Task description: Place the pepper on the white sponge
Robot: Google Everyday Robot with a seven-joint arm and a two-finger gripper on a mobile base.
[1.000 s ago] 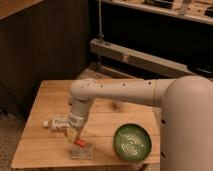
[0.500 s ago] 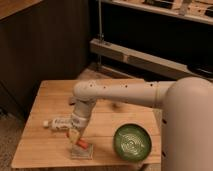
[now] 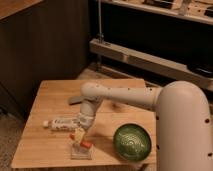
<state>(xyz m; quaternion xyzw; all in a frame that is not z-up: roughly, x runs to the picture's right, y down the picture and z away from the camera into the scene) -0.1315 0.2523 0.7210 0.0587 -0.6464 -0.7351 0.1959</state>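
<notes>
1. Your arm point(image 3: 125, 95) reaches in from the big rounded white body at the right, runs leftward over the wooden table point(image 3: 45, 145) as a smooth white tube dotted with small dark marks, then bends at a rounded elbow and drops steeply down toward the front of the table
2. Your gripper point(image 3: 80, 134) hangs at the end of that drop, pointing down, directly above the white sponge point(image 3: 81, 151) near the table's front edge
3. You can't tell how far the jaws are spread; the pepper point(image 3: 84, 144) sits right at the fingertips, and they grip it
4. The pepper is a small, glossy red-orange sliver held in the gripper's fingers, above the sponge
5. The sponge is a flat, square, whitish-grey pad, lying flat on the wood
6. A long white tube point(image 3: 62, 123) with printing lies on its side just left of the gripper, close behind the sponge
7. A round green bowl point(image 3: 132, 142) with a ribbed, shiny interior sits to the right of the sponge, well apart from it
8. The table top is pale wooden planks with a visible grain
</notes>
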